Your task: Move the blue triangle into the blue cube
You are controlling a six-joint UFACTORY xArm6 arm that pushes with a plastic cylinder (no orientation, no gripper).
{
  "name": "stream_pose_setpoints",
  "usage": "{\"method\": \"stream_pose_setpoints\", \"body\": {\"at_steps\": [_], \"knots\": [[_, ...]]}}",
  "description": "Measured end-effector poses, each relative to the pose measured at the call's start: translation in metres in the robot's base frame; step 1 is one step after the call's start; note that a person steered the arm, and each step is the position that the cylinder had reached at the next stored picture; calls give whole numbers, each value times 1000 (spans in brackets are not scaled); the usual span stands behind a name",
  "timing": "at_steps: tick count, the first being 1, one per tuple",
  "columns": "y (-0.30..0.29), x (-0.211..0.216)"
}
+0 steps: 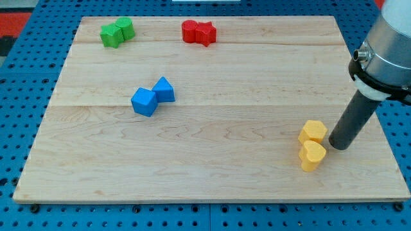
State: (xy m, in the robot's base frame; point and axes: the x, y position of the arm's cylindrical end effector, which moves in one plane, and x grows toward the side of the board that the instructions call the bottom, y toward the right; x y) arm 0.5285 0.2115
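Note:
The blue cube (144, 101) lies on the wooden board (212, 160) left of centre. The blue triangle (164, 89) sits just to its upper right, touching it. My tip (336, 145) rests on the board at the view's right, far from both blue blocks, right next to two yellow blocks.
Two yellow blocks lie beside my tip: one (314, 131) to its left, the other (313, 154) lower left. Two green blocks (116, 32) sit together at the top left. Two red blocks (198, 32) sit together at the top centre. The arm's grey body (388, 51) rises at the right edge.

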Motion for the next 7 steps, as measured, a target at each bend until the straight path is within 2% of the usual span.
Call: {"method": "stream_pose_setpoints", "body": {"at_steps": [3, 4, 5, 7], "knots": [[2, -12], [2, -33], [-55, -90], [-213, -158]]}}
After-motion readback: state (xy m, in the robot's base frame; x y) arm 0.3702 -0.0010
